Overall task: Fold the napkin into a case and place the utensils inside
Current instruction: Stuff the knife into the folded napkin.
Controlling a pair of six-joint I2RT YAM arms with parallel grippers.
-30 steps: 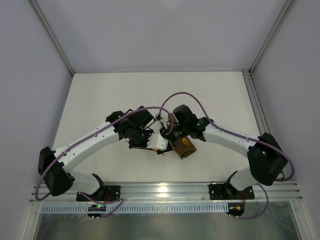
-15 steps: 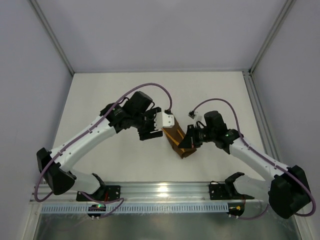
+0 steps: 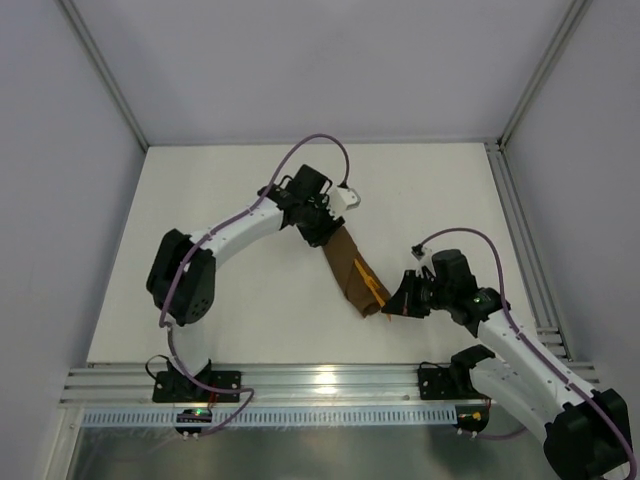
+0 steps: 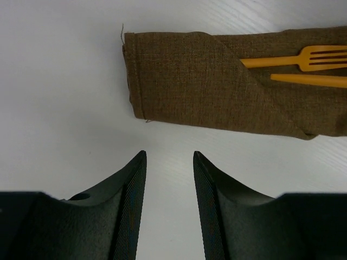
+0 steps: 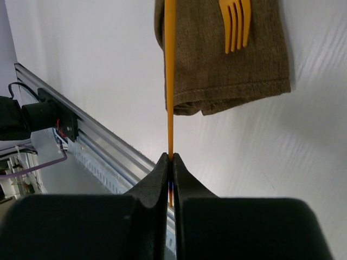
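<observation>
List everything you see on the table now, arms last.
case: one, dark brown, mid-table, lying diagonally
fork: one, orange, handle under the case's fold, tines out
thin utensil: one, orange, along the case beside the fork
table: one, white
rail: one, silver, near edge
left gripper: one, black, open and empty, over bare table near the case's far end
right gripper: one, black, shut on the thin utensil's end
</observation>
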